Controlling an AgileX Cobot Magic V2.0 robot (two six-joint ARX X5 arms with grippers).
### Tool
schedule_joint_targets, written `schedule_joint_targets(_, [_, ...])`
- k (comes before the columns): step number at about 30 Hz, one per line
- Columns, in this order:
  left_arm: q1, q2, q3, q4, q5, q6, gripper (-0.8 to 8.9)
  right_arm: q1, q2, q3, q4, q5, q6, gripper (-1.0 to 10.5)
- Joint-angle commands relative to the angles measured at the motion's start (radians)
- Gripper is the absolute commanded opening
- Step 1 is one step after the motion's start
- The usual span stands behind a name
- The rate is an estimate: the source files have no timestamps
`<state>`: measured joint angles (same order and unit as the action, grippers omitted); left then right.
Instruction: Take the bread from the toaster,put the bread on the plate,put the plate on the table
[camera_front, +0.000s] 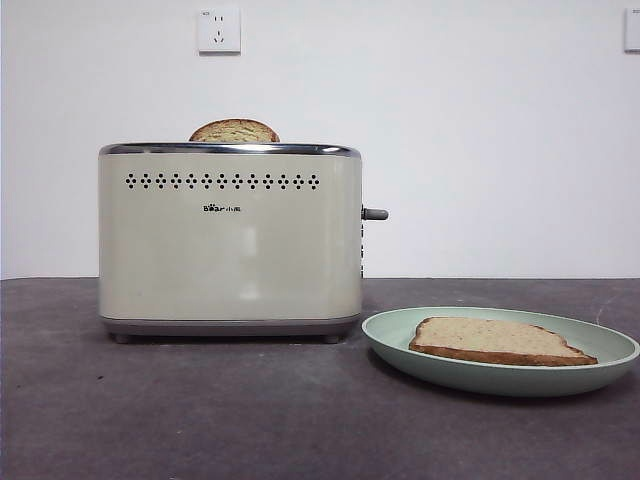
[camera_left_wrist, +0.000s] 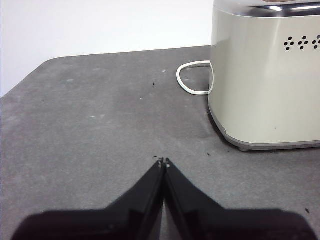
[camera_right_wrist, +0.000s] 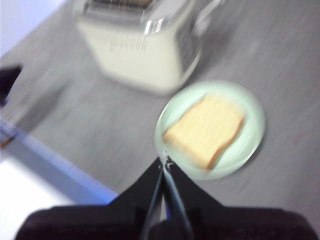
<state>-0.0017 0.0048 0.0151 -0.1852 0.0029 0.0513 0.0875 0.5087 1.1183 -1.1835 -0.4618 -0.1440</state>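
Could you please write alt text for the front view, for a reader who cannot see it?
A slice of bread lies flat on a mint-green plate on a dark table, right of a cream toaster. A second slice pokes from its slot.

1. The second slice (camera_front: 234, 131) is showing only its domed top above the toaster (camera_front: 230, 240)
2. The left wrist view's edge is cutting the toaster off
3. Motion blur is smearing the whole right wrist view, plate (camera_right_wrist: 252, 125) and bread (camera_right_wrist: 205, 130) included

The left gripper (camera_left_wrist: 163, 162) has its two black jaws pressed together over the dark table (camera_left_wrist: 100, 130). The cream toaster (camera_left_wrist: 265, 75) and a white cord (camera_left_wrist: 192, 80) sit well beyond the jaw tips.
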Motion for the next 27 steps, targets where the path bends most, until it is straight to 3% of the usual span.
schedule_joint_targets(1, [0.003, -0.003, -0.012, 0.005, 0.0, -0.006, -0.04, -0.026, -0.073, -0.011, 0.138, 0.001, -0.113, 0.0])
schedule_joint_targets(6, [0.003, -0.003, -0.012, 0.005, 0.0, -0.006, -0.04, -0.064, -0.165, -0.131, 0.411, 0.011, -0.085, 0.0])
schedule_joint_targets(10, [0.003, -0.003, -0.012, 0.005, 0.0, -0.006, -0.04, -0.076, -0.242, -0.333, 0.602, 0.105, -0.057, 0.0])
schedule_joint_targets(14, [0.003, -0.003, -0.012, 0.005, 0.0, -0.006, -0.04, -0.077, -0.324, -0.552, 0.79, 0.103, -0.027, 0.0])
schedule_joint_targets(23, [0.003, -0.003, -0.012, 0.005, 0.0, -0.006, -0.04, -0.075, -0.503, -0.916, 0.929, 0.228, 0.01, 0.0])
schedule_joint_targets(27, [0.003, -0.003, -0.012, 0.005, 0.0, -0.006, -0.04, -0.074, -0.507, -1.012, 0.978, 0.235, 0.055, 0.0])
